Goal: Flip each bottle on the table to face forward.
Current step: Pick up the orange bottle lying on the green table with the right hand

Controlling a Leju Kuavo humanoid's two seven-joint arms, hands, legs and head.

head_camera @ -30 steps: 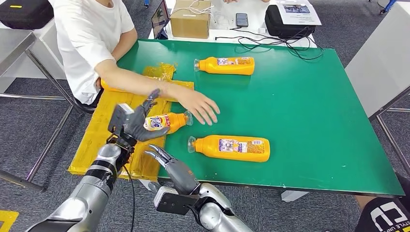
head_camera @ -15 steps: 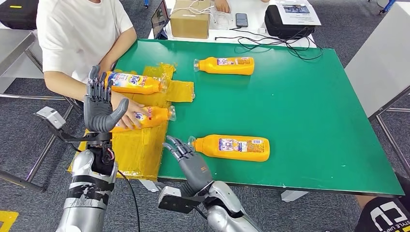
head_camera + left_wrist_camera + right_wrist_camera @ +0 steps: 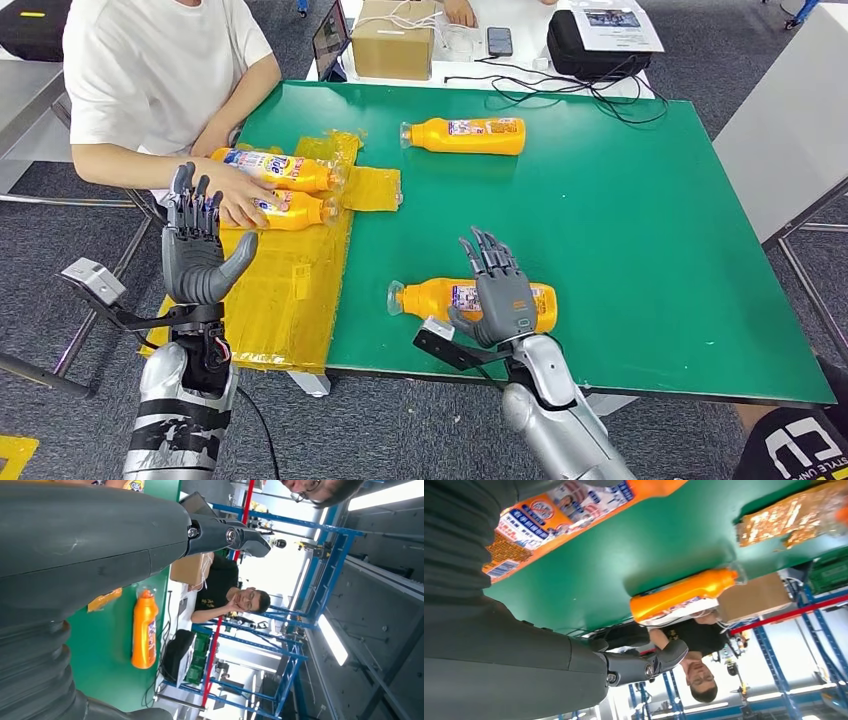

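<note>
Head view: right hand [image 3: 497,290], fingers spread and empty, directly over near orange bottle [image 3: 440,299] lying on green tabletop [image 3: 640,230], long axis crosswise, cap toward robot's left. Left hand [image 3: 197,250] raised, open, well apart. Far bottle [image 3: 470,135] beyond.

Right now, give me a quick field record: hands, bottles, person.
left hand: raised, open, holds nothing
right hand: open, over near bottle; contact unclear
far bottle: lying on green table, untouched
yellow sheet: two bottles lying side by side
person's hand: on those two bottles
</note>
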